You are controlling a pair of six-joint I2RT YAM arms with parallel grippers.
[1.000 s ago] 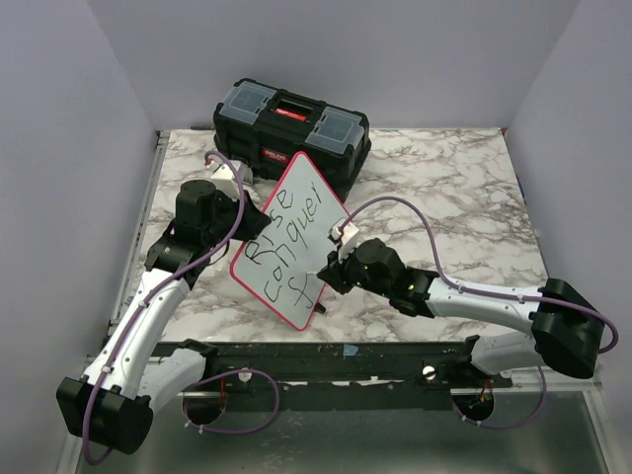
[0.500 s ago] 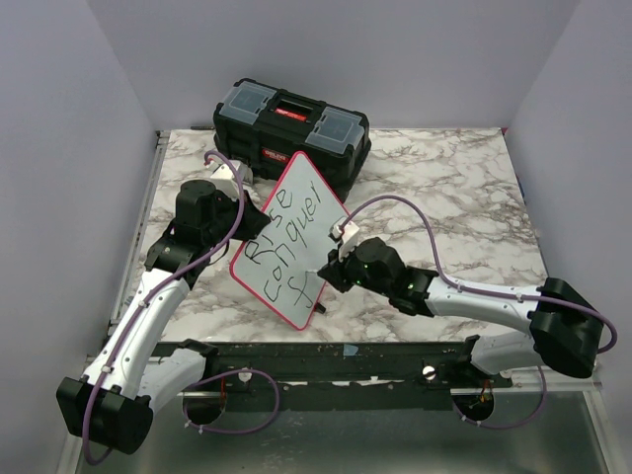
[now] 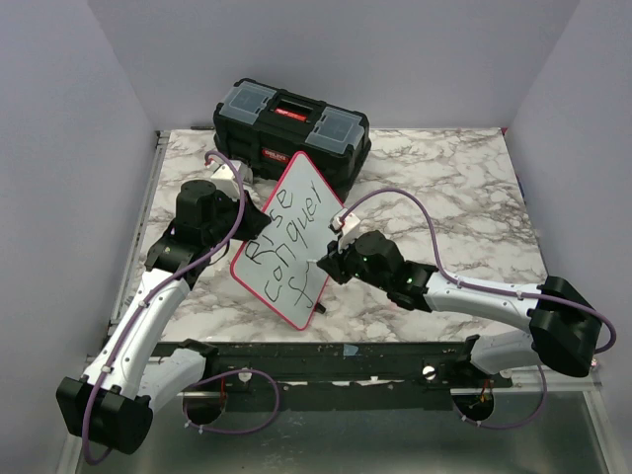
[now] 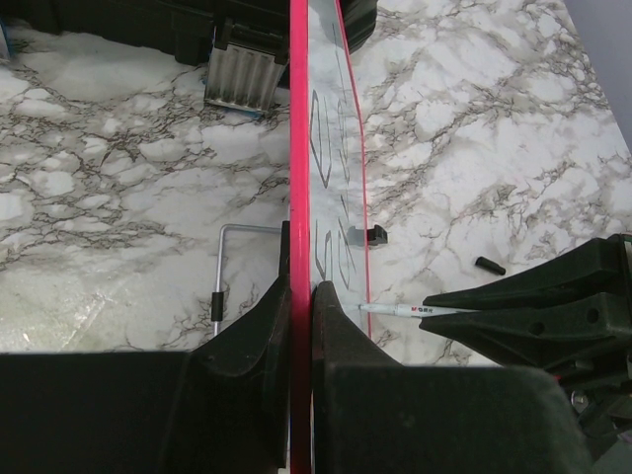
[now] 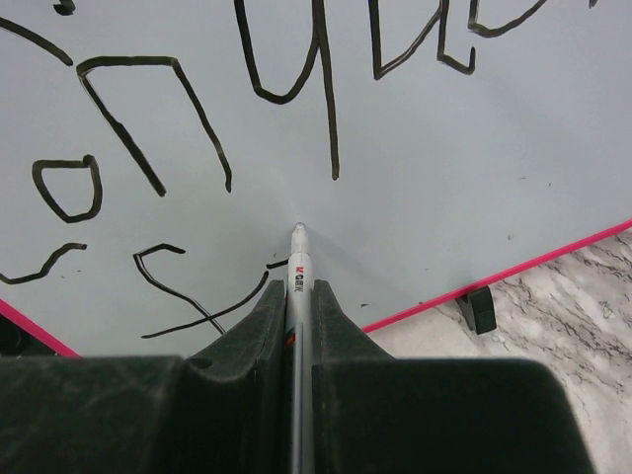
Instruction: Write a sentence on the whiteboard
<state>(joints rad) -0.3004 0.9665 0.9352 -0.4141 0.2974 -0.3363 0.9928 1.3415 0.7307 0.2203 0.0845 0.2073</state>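
The left tool [image 4: 301, 288] clamps the edge of the whiteboard [image 3: 301, 178], holding it tilted over the marble surface [image 3: 444, 178], while the right tool [image 5: 299, 301], pinching the marker pen [image 5: 299, 265], aims it squarely at the face, tip beside the "f" starting line 3 of the sentence [image 3: 291, 247].

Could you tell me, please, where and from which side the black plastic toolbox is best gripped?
Probably by the red-and-black carry handle running along the middle of the lid of the black plastic toolbox. Come straight down from above, with the jaws across the bar's narrow width. The box stands upright, lid up, and its body looks too wide for the jaws.
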